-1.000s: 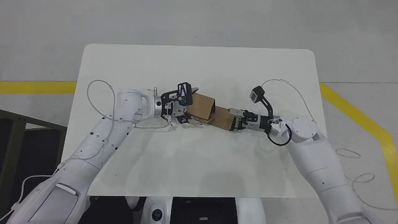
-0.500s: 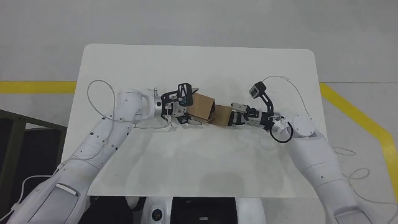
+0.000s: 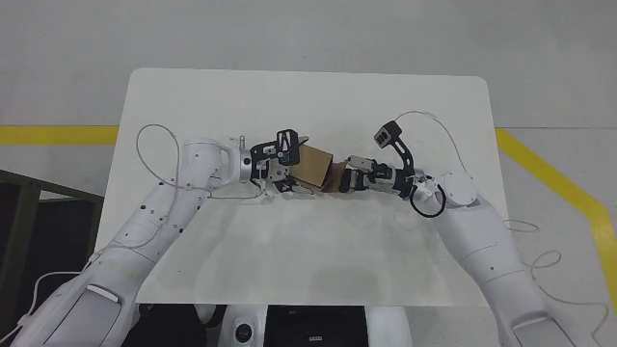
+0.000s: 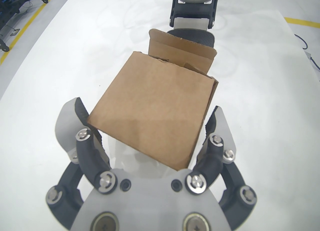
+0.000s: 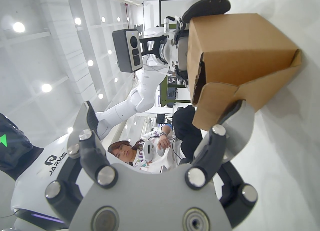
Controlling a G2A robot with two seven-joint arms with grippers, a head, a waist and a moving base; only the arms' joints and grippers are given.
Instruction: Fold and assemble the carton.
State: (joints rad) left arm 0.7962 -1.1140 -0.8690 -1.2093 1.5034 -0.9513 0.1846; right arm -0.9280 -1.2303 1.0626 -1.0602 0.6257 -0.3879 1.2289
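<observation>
Now the left claw [image 4: 147,112] is open around the carton [image 3: 313,167] on the worktop [image 3: 193,96], unmoved; the right claw [image 5: 163,108], spread open, has pushed in against the end flap [image 5: 217,99], part-folding it. Likely that end is being closed, tucking not yet done.

The right pincer [image 5: 165,107] is spread wide. One finger [image 5: 240,113] lies against the loose flap [image 5: 220,99] of the carton [image 5: 237,49]; the other [image 5: 86,117] hangs free, well apart from it. The carton lies on its side on the white table [image 5: 287,154], open end toward the camera. At its far end sits the left pincer [image 5: 181,39], with a dark pad [image 5: 207,8] on the carton's edge.
</observation>
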